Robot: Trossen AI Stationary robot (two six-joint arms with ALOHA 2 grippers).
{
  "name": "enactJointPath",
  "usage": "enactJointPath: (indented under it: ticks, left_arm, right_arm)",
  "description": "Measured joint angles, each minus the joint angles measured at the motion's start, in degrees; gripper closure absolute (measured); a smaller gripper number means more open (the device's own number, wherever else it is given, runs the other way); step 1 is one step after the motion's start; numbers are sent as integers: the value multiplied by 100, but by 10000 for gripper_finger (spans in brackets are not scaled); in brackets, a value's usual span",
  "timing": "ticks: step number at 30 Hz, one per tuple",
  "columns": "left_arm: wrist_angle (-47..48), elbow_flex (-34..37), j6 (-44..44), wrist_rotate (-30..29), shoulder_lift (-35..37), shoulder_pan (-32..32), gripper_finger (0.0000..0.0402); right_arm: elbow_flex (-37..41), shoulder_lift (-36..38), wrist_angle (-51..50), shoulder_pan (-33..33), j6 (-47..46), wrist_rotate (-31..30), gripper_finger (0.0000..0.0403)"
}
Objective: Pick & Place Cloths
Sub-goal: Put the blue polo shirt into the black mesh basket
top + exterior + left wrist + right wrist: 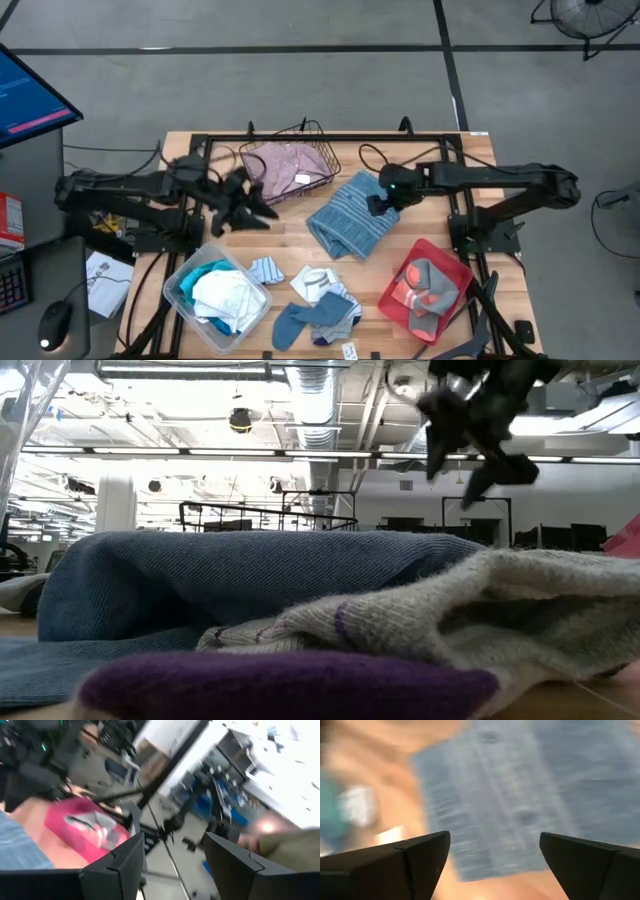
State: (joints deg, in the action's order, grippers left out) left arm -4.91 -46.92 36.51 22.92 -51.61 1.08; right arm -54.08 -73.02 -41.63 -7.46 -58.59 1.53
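Wooden surface [500, 160]: right gripper [378, 204], fingers parted and empty, hangs above the striped towel [350, 222], probably to grasp it; left gripper [247, 212] released beside the wire basket [320, 150].

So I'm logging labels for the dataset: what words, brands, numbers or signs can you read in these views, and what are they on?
No text can be read.
Blue monitor: pink and pale lines, too small to read.
Red package at the left edge: print too small.
Paper sheet beside the table: marks too small.
White tag by the socks: illegible.
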Motion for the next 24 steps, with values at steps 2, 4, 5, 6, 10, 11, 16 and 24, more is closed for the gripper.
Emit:
enactJointPath:
  ticks: [2, 4, 5, 6, 10, 11, 16, 24]
  left_arm:
    - [-1, 0, -101, -1, -155, 214, 211]
    - [51, 0, -158, -78, -333, 365, 211]
    - [163, 0, -158, -181, -412, 421, 211]
    - [260, 0, -158, -302, -504, 468, 211]
    - [761, 2, -316, -857, -883, 642, 211]
    - [849, 2, -342, -1059, -988, 677, 211]
    - [907, 4, -328, -2182, -1613, 901, 211]
    - [897, 4, 996, -4141, -2716, 1190, 211]
  right_arm:
    - [0, 187, 359, 220, -1, 17, 97]
    - [0, 403, 721, 457, -38, 17, 97]
    - [-6, 507, 888, 578, -92, 5, 97]
    - [-7, 599, 1010, 697, -137, -35, 97]
    - [-7, 853, 1258, 1208, -324, -263, 97]
    - [-7, 885, 1243, 1330, -378, -329, 97]
    - [-7, 902, 1206, 1871, -863, -687, 97]
    - [-9, 772, 1321, 2354, -1450, -931, 97]
